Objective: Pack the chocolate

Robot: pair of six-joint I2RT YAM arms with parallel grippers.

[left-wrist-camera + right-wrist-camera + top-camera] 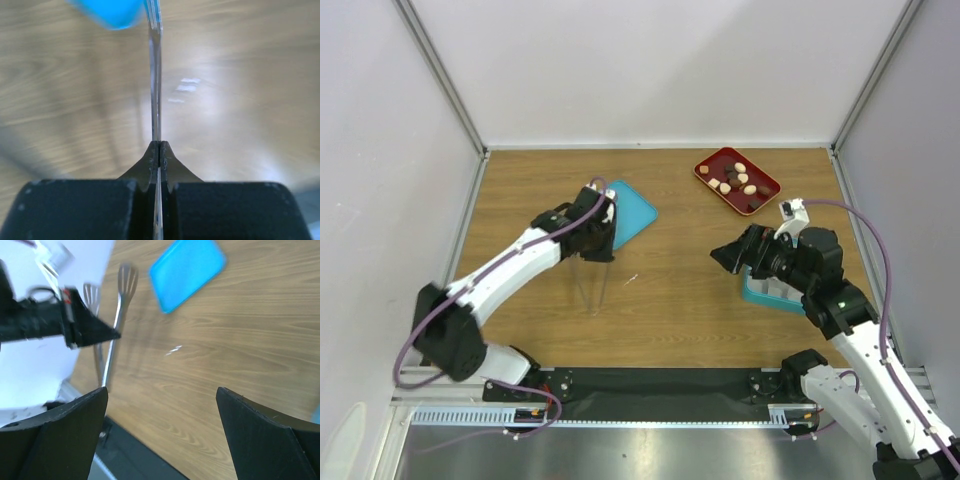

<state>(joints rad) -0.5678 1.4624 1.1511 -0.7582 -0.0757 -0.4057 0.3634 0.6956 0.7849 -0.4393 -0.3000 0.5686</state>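
Several small brown, tan and cream pieces of chocolate (pixel 738 180) lie in a dark red tray (pixel 764 190) at the back right. My left gripper (pixel 596 238) (pixel 159 145) is shut on a pair of metal tongs (pixel 592 286) (pixel 155 75), seen edge-on between its jaws in the left wrist view. In the right wrist view the tongs (pixel 118 315) show two slotted ends. My right gripper (pixel 728 256) (pixel 162 432) stands open above bare wood, with nothing between its fingers.
A flat teal lid (pixel 632 212) (pixel 188 271) (pixel 114 10) lies just right of the left gripper. A teal box (pixel 767 292) sits mostly hidden under the right wrist. Grey walls close in the table on three sides.
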